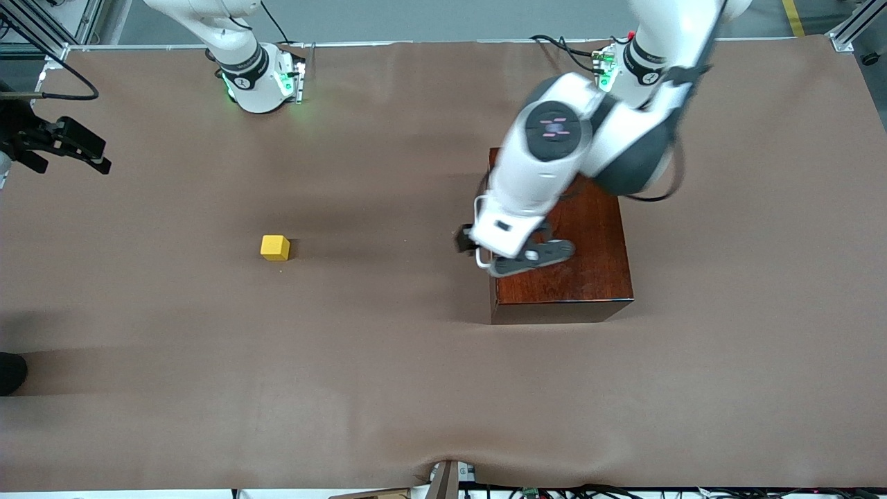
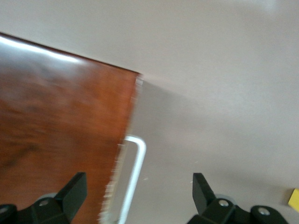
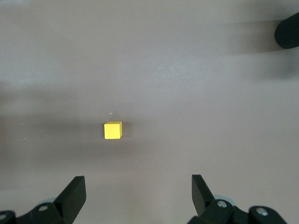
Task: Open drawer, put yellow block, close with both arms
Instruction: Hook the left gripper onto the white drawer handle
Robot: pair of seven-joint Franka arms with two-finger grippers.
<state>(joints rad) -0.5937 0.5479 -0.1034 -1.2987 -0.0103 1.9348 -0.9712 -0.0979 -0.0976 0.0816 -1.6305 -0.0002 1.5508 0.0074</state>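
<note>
The drawer (image 2: 122, 154) sat shut in its dark box (image 1: 582, 249), so the left gripper (image 2: 139, 196) hung spread wide over the white handle (image 2: 134, 177), lined up to grab it. The yellow block (image 1: 275, 247) sat alone on the surface (image 1: 388, 388) toward the right arm's end, with the right gripper (image 3: 139, 196) waiting above it, jaws apart.

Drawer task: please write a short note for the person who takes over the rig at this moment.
Left gripper: open, over the box's edge at the white handle, not gripping.
Right gripper: open, high over the table at the right arm's end, holding nothing.
Drawer: shut in the dark box.
Yellow block: on the table, untouched.
Done: nothing yet. Left: pull open, place block, close with both arms.
</note>
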